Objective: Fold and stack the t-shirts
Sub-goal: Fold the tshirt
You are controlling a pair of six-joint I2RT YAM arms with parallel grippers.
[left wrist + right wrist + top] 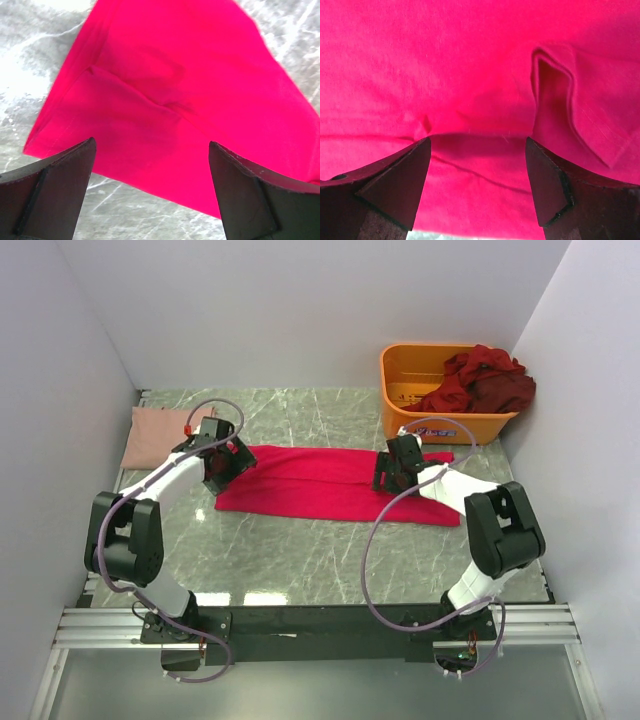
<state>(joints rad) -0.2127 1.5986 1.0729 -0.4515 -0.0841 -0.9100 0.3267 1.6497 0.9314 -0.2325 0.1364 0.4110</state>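
A bright pinkish-red t-shirt (320,485) lies folded into a long strip across the middle of the table. My left gripper (226,466) hovers over its left end, open; in the left wrist view the gripper (152,150) frames the shirt's (185,85) near edge with nothing between its fingers. My right gripper (392,474) is low over the shirt's right part, also open; its fingertips (415,165) reach down to the cloth (470,65), beside a folded flap (560,95). A pale pink t-shirt (158,436) lies folded at the far left. Dark maroon t-shirts (485,380) are heaped in the bin.
An orange plastic bin (412,370) stands at the back right corner against the wall. White walls close the table on the left, back and right. Grey marble tabletop (300,560) shows in front of the red shirt, and the arm bases sit at the near edge.
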